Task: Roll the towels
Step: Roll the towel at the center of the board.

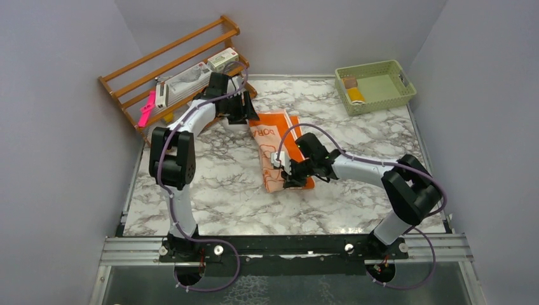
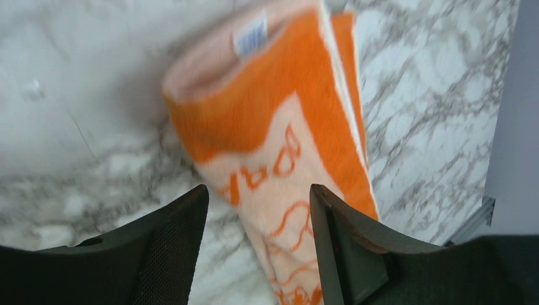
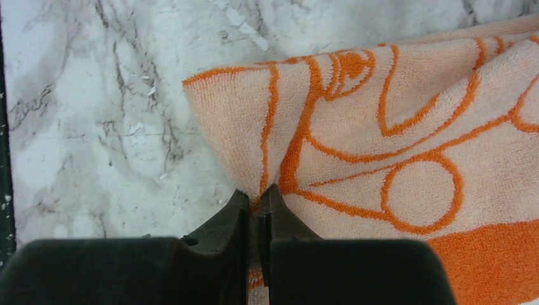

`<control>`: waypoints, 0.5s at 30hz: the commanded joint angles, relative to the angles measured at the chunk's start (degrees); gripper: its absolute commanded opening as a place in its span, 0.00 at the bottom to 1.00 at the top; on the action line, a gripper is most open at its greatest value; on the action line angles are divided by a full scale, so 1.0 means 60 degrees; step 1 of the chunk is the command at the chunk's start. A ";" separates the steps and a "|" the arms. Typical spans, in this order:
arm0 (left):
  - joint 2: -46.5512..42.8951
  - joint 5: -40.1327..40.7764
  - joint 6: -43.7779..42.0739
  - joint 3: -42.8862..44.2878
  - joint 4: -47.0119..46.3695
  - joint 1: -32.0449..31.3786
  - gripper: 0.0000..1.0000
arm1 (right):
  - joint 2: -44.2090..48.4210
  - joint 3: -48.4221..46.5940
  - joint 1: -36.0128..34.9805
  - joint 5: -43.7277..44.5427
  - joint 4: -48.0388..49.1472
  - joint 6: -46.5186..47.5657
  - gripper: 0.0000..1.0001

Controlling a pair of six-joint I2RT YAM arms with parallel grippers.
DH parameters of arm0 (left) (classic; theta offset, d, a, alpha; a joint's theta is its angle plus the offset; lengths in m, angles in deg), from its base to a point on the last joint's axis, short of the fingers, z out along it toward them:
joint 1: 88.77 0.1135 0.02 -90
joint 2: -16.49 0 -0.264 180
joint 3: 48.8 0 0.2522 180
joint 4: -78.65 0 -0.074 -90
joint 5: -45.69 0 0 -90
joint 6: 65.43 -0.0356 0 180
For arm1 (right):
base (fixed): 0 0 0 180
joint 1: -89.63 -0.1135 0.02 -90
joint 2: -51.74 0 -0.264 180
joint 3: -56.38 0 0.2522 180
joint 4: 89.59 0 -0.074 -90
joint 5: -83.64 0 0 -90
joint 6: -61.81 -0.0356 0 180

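The orange and pale peach towel (image 1: 274, 143) lies as a long folded strip on the marble table (image 1: 210, 190), running from far to near. My left gripper (image 1: 248, 117) is open over its far end. In the left wrist view the towel (image 2: 279, 121) passes between the spread fingers of my left gripper (image 2: 257, 190), and its far end is curled over, with a white label showing. My right gripper (image 1: 289, 175) is shut on a pinched fold at the towel's near end; the right wrist view shows my right gripper (image 3: 259, 192) and the towel (image 3: 381, 127). A mustard-yellow roll (image 1: 355, 95) lies in the basket.
A green basket (image 1: 402, 82) stands at the back right, with a brown item beside the yellow roll. A wooden rack (image 1: 178, 63) holding boxes stands at the back left, with a pink item (image 1: 146, 109) on it at its left end. Grey walls enclose the table.
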 commanded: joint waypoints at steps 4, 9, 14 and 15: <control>0.2132 0.0365 -0.0298 0.4640 0.0720 -0.0151 0.65 | 0.0865 0.1037 -0.0486 0.0456 0.0615 -0.0011 0.01; 0.3158 0.0689 -0.0774 0.6133 0.1567 -0.0744 0.64 | 0.1020 0.1661 -0.0675 0.1005 0.1158 0.0236 0.01; 0.3420 -0.0213 -0.1370 0.5871 0.1683 -0.0746 0.63 | 0.1944 0.2569 -0.0672 0.0728 0.1870 0.0858 0.01; 0.3512 -0.0521 -0.1488 0.5895 0.1710 -0.0722 0.63 | 0.2262 0.2697 -0.0671 0.0618 0.1950 0.0923 0.01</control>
